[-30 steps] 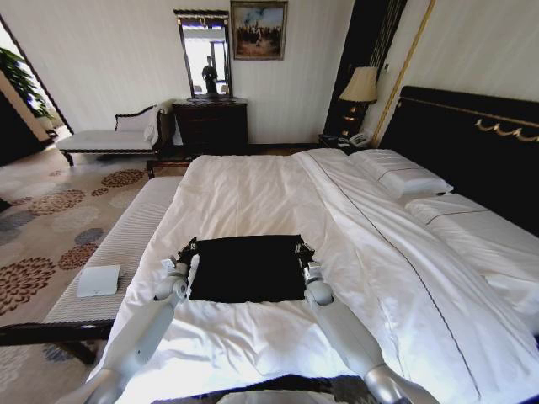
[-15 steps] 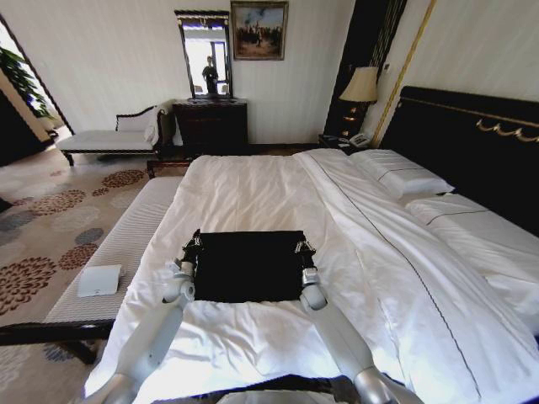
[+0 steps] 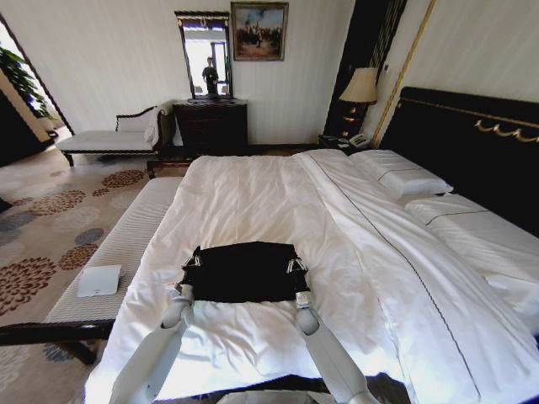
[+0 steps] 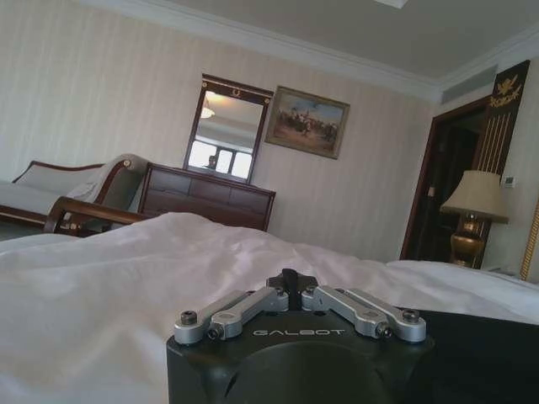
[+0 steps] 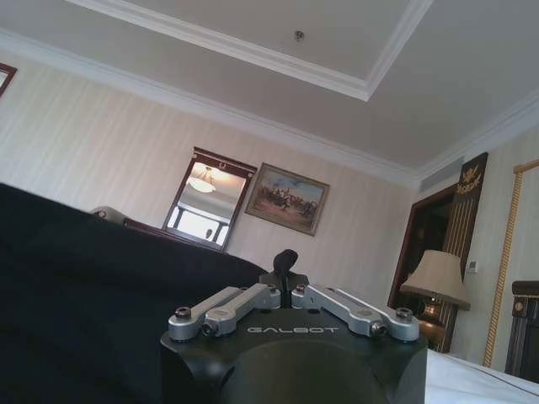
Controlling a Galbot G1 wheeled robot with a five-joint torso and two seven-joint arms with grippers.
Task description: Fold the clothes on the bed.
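Head view: the black T-shirt (image 3: 244,272) lies on the white bed (image 3: 253,194), on the part of the mattress nearest the robot, as a wide, shallow rectangle whose long axis runs across the bed from one arm to the other. The left end effector (image 3: 192,263) sits at the garment's left far corner and the right end effector (image 3: 295,266) at its right far corner; both appear clenched on the fabric, and the far edge between them looks lifted off the sheet and bowed upward. Relative to each end effector, the bulk of the shirt lies inward toward the other arm and back toward the robot. Neither arm is nearer; the two grips are close to symmetrical about the garment's midline. Left wrist view: the left end effector (image 4: 291,279) has its fingers drawn together, with black cloth beside it on the inner side and white bedding ahead and on the outer side. Right wrist view: the right end effector (image 5: 285,258) has its fingers drawn together, with a raised sheet of black fabric beside it on the inner side. Judgement: a fold is in progress, and it depends on both corners travelling together, square to the long axis.
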